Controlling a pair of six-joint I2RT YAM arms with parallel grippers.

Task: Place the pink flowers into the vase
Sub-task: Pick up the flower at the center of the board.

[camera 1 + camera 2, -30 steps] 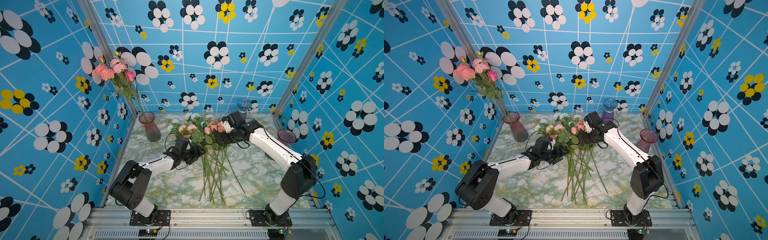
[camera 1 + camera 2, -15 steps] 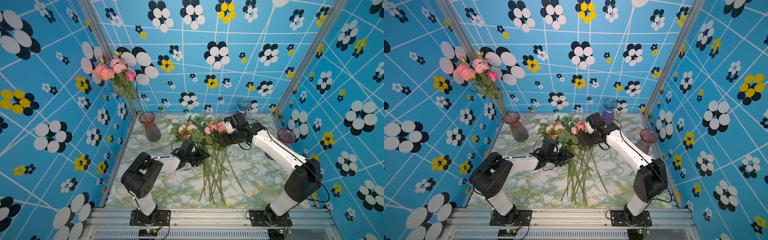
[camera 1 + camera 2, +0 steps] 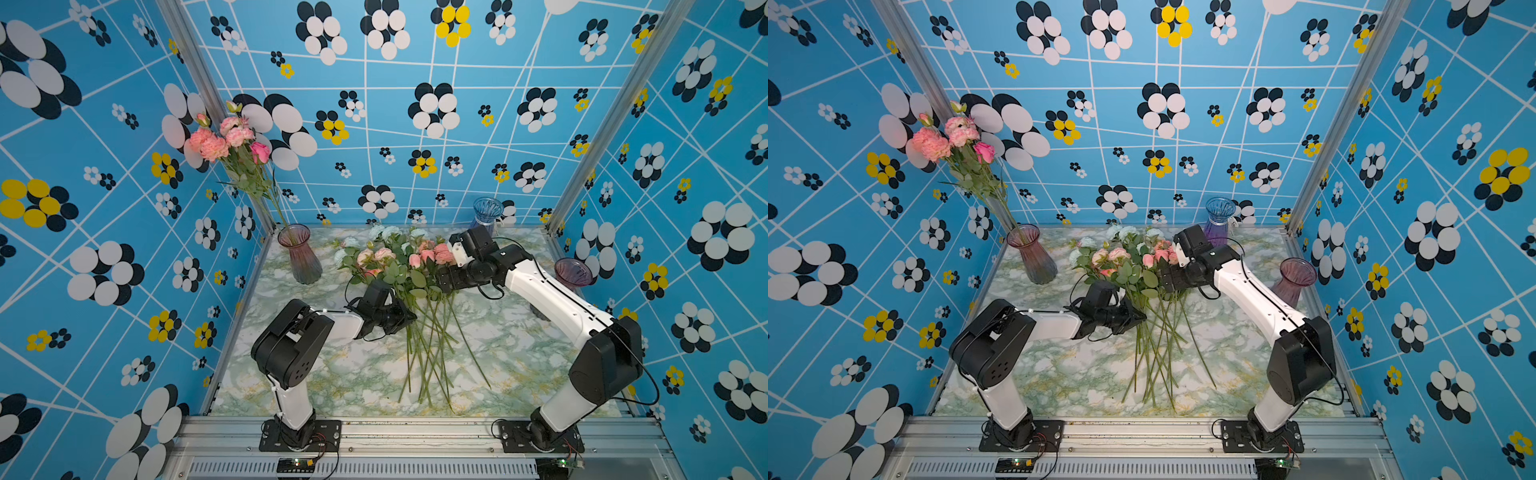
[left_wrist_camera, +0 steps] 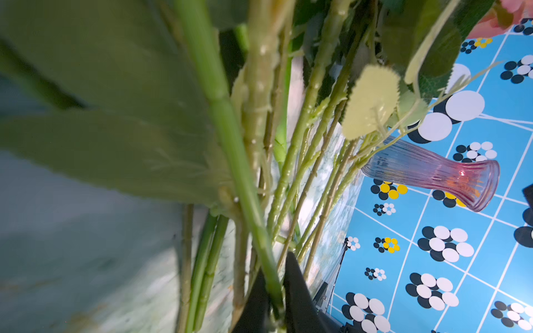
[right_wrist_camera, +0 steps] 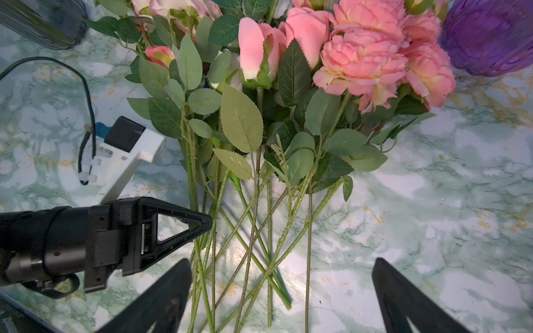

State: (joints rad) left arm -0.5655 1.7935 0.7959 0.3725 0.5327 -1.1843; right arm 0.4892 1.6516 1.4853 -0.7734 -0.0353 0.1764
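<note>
Marbled tabletop [image 3: 332,374] inside blue flower-print walls [image 3: 457,75] carries a pink glass vase [image 3: 300,257]. Some pink flowers [image 3: 226,139] stand in it, and more lie beside the vase among pale flowers [image 3: 382,232]. Nearer the vase, the left gripper [image 4: 277,299] is pinched tight on one green stem [image 4: 227,138]; farther from the vase, the right gripper [image 5: 281,262] hangs over crossed stems, jaws spread wide, holding nothing.
</note>
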